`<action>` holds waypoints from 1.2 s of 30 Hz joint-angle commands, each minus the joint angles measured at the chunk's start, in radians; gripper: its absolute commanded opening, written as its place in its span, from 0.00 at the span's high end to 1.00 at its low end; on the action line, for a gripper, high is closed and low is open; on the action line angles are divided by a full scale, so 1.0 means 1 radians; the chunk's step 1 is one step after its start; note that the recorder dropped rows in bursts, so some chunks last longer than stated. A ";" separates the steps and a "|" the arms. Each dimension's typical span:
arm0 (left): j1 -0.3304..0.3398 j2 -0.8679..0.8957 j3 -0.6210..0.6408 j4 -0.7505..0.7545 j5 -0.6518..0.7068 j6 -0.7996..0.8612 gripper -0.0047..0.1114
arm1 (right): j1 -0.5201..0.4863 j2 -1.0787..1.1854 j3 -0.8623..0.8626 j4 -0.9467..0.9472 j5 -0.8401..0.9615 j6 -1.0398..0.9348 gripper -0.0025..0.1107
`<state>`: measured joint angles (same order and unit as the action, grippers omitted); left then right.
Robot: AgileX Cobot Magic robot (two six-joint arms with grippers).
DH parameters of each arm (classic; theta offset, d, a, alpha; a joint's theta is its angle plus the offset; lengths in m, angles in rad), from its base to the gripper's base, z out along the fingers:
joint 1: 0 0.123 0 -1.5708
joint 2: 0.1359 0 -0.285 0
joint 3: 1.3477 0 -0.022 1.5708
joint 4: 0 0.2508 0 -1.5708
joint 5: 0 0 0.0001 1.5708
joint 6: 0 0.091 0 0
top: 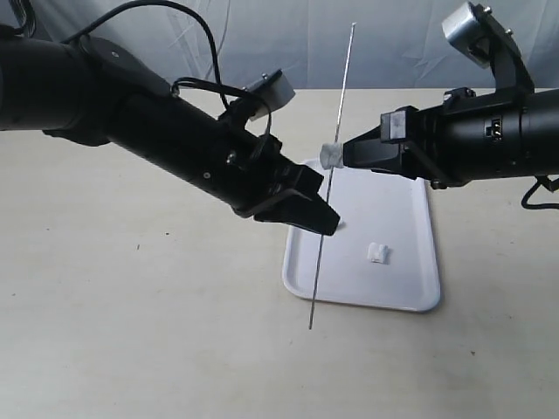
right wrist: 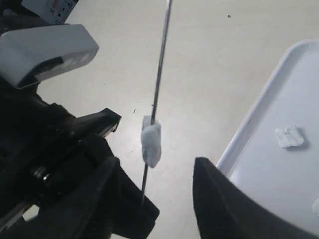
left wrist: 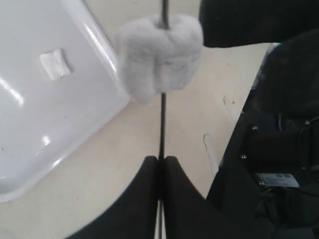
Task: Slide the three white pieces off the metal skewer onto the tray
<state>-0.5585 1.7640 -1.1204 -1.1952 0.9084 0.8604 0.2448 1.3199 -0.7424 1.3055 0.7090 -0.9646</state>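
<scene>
Outside, the left arm slants down from the upper left, and its left tool [top: 323, 220] is clamped on the lower part of the metal skewer [top: 339, 113], a thin grey rod held nearly upright over the pale bench [top: 131, 332]. The right arm reaches in level from the right. Its right tool [top: 349, 155] is just beside the skewered piece [top: 330, 155], a lumpy white chunk partway up the rod. The tray [top: 410, 288], glossy white with rounded corners, lies flat and holds a loose piece [top: 377, 253]. From the left wrist, the left tool [left wrist: 160, 167] pinches the skewer [left wrist: 162, 124] below the soft, fuzzy skewered piece [left wrist: 159, 55], and the tray [left wrist: 60, 129] carries the loose piece [left wrist: 56, 64]. From the right wrist, the right tool [right wrist: 164, 174] stands wide apart, holding nothing, around the skewer [right wrist: 159, 74] and skewered piece [right wrist: 151, 144], with the loose piece [right wrist: 289, 136] on the tray [right wrist: 269, 169].
</scene>
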 commanded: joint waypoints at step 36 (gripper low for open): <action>-0.013 0.054 -0.028 -0.116 0.107 0.074 0.96 | -0.004 -0.008 -0.001 0.053 -0.006 -0.030 0.79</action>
<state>-0.5622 1.8174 -1.1419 -1.3012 1.0056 0.9275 0.2448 1.3199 -0.7424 1.3623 0.7071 -0.9844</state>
